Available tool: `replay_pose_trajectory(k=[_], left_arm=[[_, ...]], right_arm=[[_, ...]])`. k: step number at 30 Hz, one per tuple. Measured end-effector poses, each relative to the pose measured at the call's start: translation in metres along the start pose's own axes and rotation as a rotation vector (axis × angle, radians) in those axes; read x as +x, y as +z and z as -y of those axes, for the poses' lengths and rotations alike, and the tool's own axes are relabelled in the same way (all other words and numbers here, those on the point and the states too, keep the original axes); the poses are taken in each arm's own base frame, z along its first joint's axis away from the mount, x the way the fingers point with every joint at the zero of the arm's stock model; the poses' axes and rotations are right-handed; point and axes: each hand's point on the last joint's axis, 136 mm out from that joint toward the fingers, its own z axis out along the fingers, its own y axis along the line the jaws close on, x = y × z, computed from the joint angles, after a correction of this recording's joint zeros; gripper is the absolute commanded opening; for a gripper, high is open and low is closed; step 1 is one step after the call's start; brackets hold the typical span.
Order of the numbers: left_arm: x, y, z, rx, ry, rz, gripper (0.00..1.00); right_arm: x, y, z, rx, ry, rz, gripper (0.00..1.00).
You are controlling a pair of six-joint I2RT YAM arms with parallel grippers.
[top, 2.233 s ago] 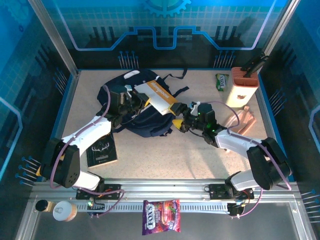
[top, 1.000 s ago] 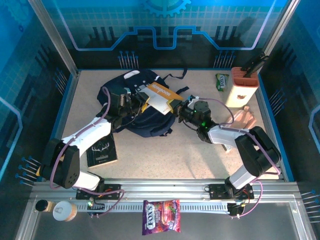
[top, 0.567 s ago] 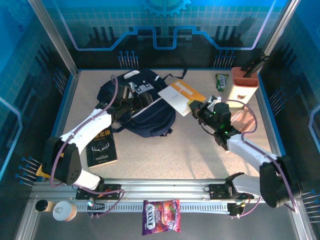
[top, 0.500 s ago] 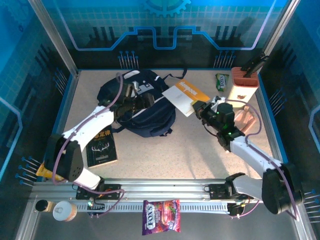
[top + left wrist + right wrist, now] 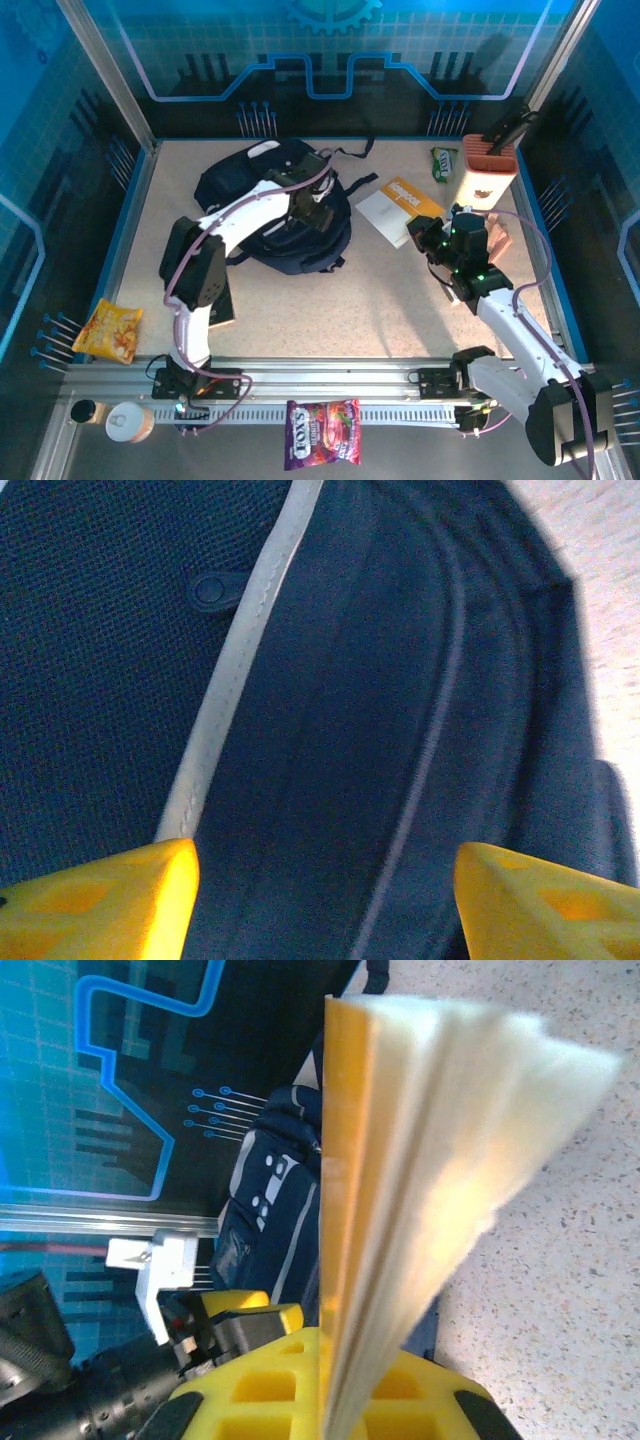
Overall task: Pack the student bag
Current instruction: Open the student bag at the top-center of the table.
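Worktop [image 5: 340, 310]: speckled beige, sitting between blue-lit walls [image 5: 60, 130].
Student bag [image 5: 300, 245]: lying left of centre, toward the back of the worktop.
Left gripper [image 5: 312, 207]: hovering over the bag, jaws standing apart, gripping nothing.
Orange book [image 5: 400, 203]: being held just right of the bag.
Right gripper [image 5: 424, 233]: jaws clamping the book's near edge.

Your right end effector [image 5: 420, 233] has pulled the orange book [image 5: 400, 205] rightward off the student bag [image 5: 235, 190]. Your left end effector [image 5: 314, 212] has shifted across the bag, and a yellow snack packet [image 5: 108, 330] has appeared.
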Motion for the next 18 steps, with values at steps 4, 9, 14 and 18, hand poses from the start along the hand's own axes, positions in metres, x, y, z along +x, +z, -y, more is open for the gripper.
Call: replay_pose_trajectory(k=[4, 9, 14, 18], left_arm=[[0.005, 0.017, -0.005, -0.070, 0.058, -0.072, 0.61], [0.006, 0.023, -0.005, -0.099, 0.098, -0.109, 0.47], [0.002, 0.017, 0.001, -0.097, 0.126, -0.116, 0.19], [-0.007, 0.004, 0.003, -0.082, 0.117, -0.106, 0.05]], right_arm=[[0.001, 0.000, 0.008, 0.024, 0.007, -0.002, 0.00], [0.002, 0.001, 0.013, 0.036, 0.011, -0.007, 0.00], [0.001, 0.000, 0.014, 0.039, 0.013, -0.001, 0.00], [-0.001, -0.001, 0.015, 0.046, 0.010, 0.004, 0.00]])
